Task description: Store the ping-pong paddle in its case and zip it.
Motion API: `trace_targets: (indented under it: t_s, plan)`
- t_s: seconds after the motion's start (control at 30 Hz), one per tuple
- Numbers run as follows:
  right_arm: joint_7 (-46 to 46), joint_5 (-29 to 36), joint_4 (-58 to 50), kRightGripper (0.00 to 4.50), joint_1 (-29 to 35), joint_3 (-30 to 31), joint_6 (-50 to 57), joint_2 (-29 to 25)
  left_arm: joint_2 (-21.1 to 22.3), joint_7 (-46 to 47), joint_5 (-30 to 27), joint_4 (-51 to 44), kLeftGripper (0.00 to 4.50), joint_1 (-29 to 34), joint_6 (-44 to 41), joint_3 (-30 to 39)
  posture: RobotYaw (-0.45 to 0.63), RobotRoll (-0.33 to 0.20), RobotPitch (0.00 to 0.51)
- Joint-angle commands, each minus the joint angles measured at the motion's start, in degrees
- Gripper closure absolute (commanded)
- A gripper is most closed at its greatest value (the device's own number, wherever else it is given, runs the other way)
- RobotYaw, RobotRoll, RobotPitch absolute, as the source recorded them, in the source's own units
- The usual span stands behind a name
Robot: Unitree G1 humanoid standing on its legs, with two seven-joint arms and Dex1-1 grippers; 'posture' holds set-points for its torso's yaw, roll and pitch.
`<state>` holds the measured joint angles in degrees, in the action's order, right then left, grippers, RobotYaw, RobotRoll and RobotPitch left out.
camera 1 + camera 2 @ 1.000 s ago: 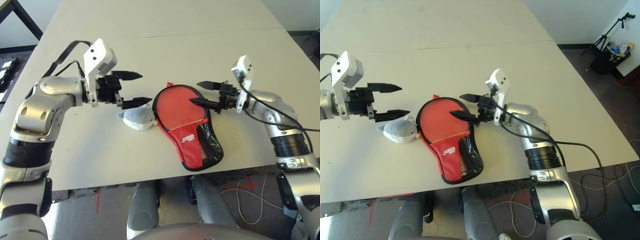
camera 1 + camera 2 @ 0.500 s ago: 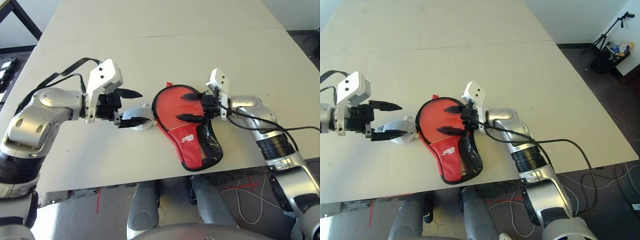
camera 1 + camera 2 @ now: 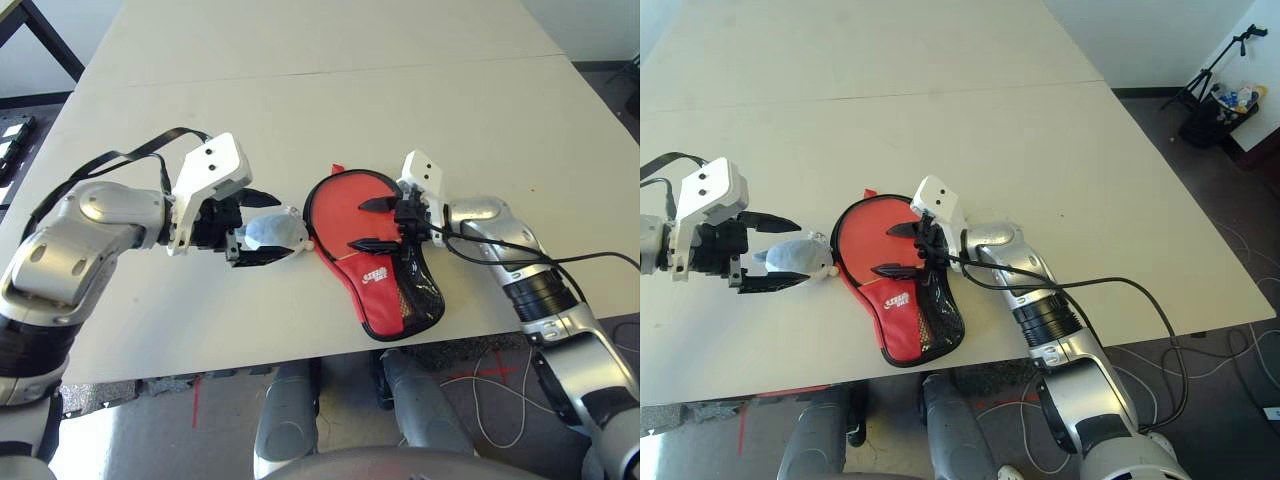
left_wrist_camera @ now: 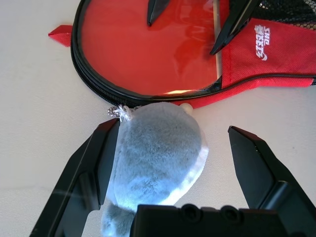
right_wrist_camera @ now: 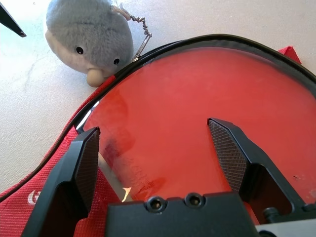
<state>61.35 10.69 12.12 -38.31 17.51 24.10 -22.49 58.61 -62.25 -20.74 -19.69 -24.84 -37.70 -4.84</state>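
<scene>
The red case with black zipper edging and a mesh pocket lies near the table's front edge. The ping-pong paddle's glossy red face shows through the clear window in the zipped case's round part; its handle is hidden under the pocket end. My right gripper hovers open just over that red face. My left gripper is open around a fluffy grey-white toy, which is chained to the zipper. One finger touches the toy's side.
The pale table has a seam running across its far half. The case's narrow end reaches almost to the front edge. A tripod and clutter stand on the floor far to the right.
Both arms have come inward. My left gripper has moved right and down until its fingers flank the fluffy toy. My right gripper has slid left from the case's edge to over the red face.
</scene>
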Motion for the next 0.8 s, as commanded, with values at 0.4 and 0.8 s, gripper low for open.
trace_targets:
  t_s: [0.4,0.8]
  plan:
    - [-0.24,-1.59,0.93,0.02,1.42,1.48,1.27,0.01,-1.9,-0.05,9.47,6.89,0.0,-1.02,6.47,-5.45,0.0,0.0,0.228]
    - [-0.62,-2.02,0.69,0.0,1.27,1.7,1.87,-0.17,-3.0,-2.62,9.33,7.34,2.2,-1.67,4.55,-5.8,0.0,0.0,0.232]
